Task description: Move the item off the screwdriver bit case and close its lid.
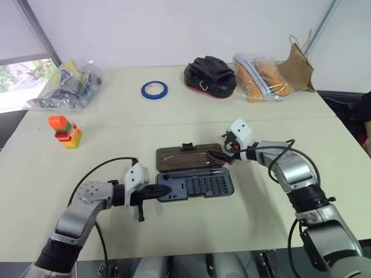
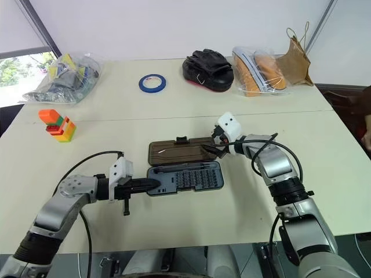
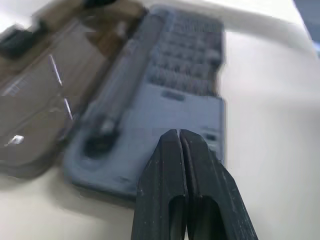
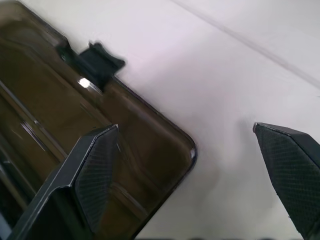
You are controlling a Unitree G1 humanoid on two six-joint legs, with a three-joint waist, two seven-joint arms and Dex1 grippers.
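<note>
Far left on the table (image 1: 261, 231): the item (image 1: 65, 131), a small block stack with orange on top, well apart from the case and already off it. Behind it, a clear bag of oddments (image 1: 66, 86); further along the back edge, a blue tape ring (image 1: 154, 89), a black pouch (image 1: 210, 76), a bagged orange thing (image 1: 264, 78), a brown paper bag (image 1: 297, 66).

Near centre-left: left gripper (image 1: 159, 191), fingers pressed together on nothing, tips at the left end of the grey-blue bit tray (image 1: 197, 184), pointing rightward along it. Touching the tray or just above it: cannot tell.

Centre: the screwdriver bit case (image 1: 194, 171), lying open and flat, long axis running left to right. The lid (image 1: 186, 157), the dark brown half with its black latch (image 1: 187, 147) on the far edge, behind the tray.

Right of centre: right gripper (image 4: 187, 175), fingers spread wide, holding nothing, poised at the lid's right-hand far corner, one finger (image 4: 95, 172) over the brown plastic, the other over bare table.

Judged the nearer arm for the closing: the right, since the lid lies directly under its fingers and must swing toward the robot, over the hinge line between the two halves, onto the tray. Left tips at the tray's end perhaps well placed to steady it.
</note>
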